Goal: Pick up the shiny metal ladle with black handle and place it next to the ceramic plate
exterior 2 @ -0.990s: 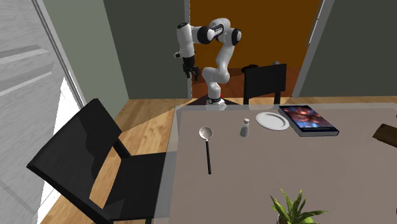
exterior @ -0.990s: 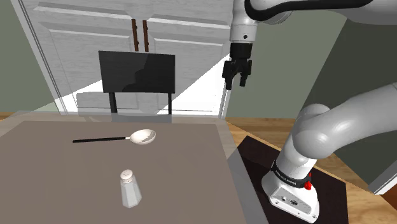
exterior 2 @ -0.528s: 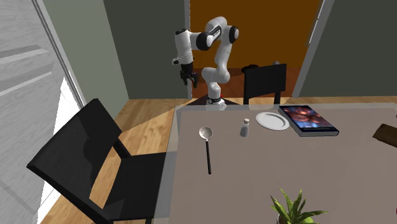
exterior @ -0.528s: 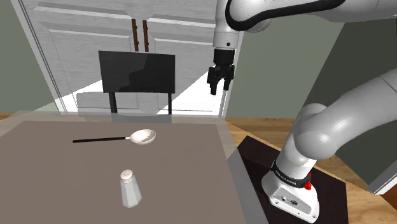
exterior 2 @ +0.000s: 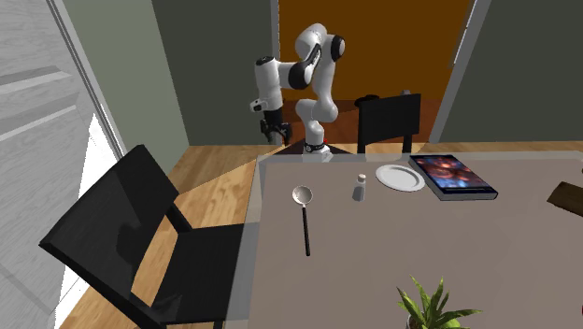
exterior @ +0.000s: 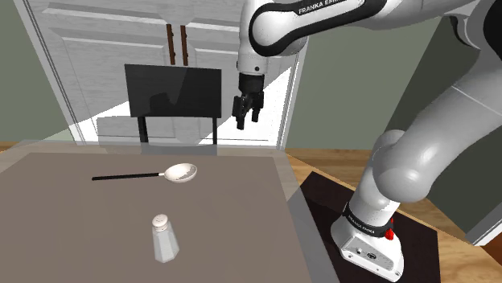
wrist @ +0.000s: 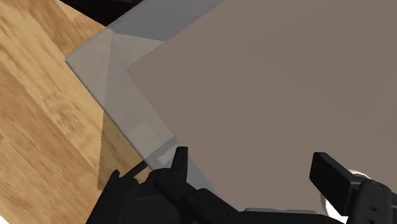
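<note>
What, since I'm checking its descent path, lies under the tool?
Under the open tool lie a corner of the table and the wooden floor beside it. Its fingers cover whatever sits closest to the hand.

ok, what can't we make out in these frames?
Plant: second exterior view, bottom edge cuts off its pot.
Brown object: same view, right edge cuts it; unidentifiable.
White shape: wrist view, mostly behind a gripper finger; unidentifiable.
Book: second exterior view, cover picture too small.

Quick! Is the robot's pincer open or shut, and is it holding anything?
Pincer: open, holding nothing; the ladle lies on the table.
</note>
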